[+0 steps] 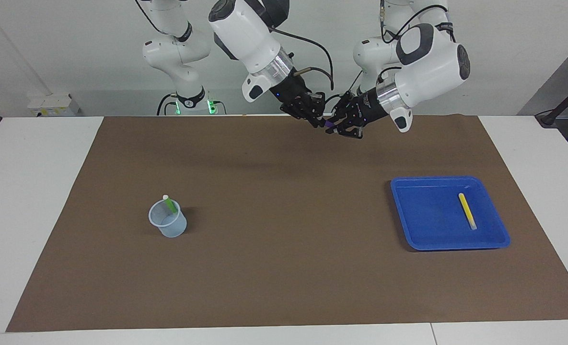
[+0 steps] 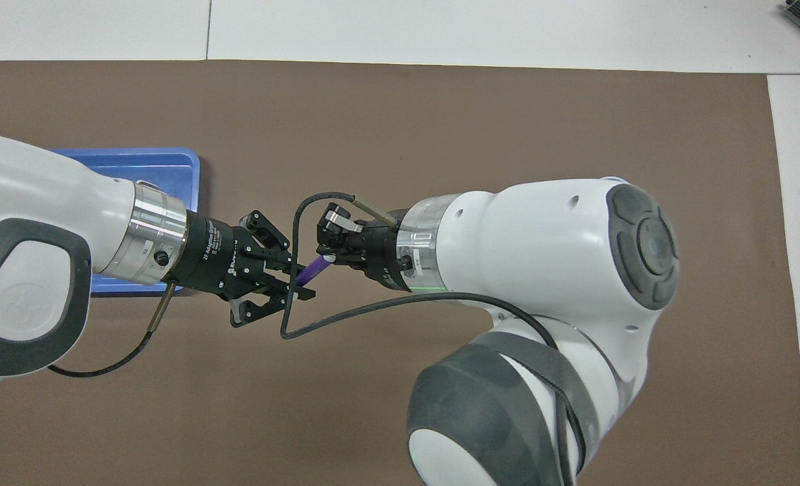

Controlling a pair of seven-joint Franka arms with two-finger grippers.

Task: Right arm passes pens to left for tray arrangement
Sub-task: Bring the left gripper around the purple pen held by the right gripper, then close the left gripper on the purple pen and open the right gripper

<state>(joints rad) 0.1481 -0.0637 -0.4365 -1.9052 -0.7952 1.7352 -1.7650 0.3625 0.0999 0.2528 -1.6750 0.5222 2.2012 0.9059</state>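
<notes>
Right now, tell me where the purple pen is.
The purple pen is up in the air over the brown mat, gripped between the right gripper and the left gripper, near the robots' edge.

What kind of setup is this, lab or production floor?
Most likely a robotics lab bench: two arms at a white table with a brown mat, the right gripper and left gripper meeting on a purple pen, with a blue tray, small cup, and a yellow and a green pen as props.
</notes>
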